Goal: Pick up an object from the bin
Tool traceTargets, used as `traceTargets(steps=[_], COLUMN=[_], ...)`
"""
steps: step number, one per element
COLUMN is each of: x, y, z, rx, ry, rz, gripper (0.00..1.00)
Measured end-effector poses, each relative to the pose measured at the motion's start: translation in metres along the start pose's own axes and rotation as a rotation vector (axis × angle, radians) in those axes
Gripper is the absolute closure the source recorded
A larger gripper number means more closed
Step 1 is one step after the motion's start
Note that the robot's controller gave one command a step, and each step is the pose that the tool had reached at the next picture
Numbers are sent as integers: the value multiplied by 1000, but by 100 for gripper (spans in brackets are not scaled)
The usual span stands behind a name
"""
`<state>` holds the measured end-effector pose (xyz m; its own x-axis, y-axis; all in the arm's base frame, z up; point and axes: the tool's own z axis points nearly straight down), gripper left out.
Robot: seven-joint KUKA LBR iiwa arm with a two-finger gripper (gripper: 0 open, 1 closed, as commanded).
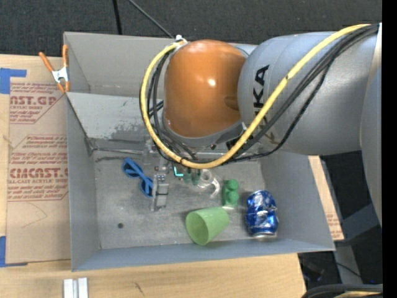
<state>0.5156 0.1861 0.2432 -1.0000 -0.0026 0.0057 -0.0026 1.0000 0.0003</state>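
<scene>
The pincer (160, 194) sits low, just beside the blue plastic piece (138, 174). How far open it is, I cannot tell. It could knock that piece away.

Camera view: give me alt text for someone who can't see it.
A KUKA arm with an orange wrist cover reaches into a grey metal bin, its gripper low beside a blue plastic piece. Toward the view's right lie a green cup on its side, a small green piece and a crushed blue can.
</scene>
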Motion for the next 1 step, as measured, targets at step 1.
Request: traceTargets(steps=[1], x=[-35], y=[-27], z=[87], rx=[2], ry=[-2], rz=[129], gripper=[0])
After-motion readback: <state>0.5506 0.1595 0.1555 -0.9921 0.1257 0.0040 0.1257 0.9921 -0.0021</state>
